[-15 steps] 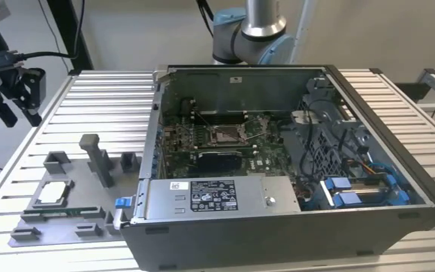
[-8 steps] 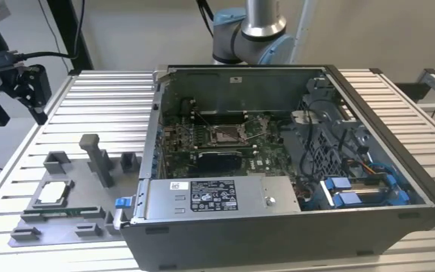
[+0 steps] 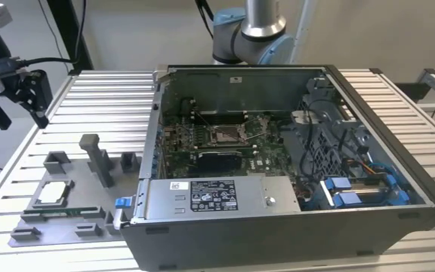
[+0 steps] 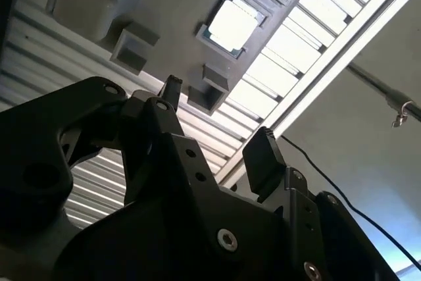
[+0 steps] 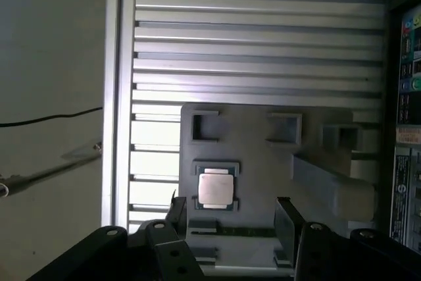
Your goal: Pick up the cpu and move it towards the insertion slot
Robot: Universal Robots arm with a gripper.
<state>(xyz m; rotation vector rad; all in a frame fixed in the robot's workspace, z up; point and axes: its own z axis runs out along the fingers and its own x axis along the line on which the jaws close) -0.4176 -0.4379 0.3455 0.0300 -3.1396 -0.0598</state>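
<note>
We see gripper (image 3: 22, 122) released, empty, raised clear of tray (image 5: 263, 162); cpu (image 5: 216, 187) flat in tray recess. We judge it light, stiff, fragile: grip opposite edges.

One cpu (image 3: 54, 193); one insertion slot (image 3: 227, 135); one grey tray (image 3: 97, 199); one computer case (image 3: 278, 238); two fingers (image 5: 287, 222).

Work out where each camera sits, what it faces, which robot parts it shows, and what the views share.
Exterior view: off the arm, raised, looking down on the open case, slot and tray; shows the arm and gripper.
First wrist view: on the wrist, looking straight down past the open gripper at the cpu.
Second wrist view: on the wrist, looking slantwise past the gripper at the cpu.
Shared: gripper, cpu, tray.
</note>
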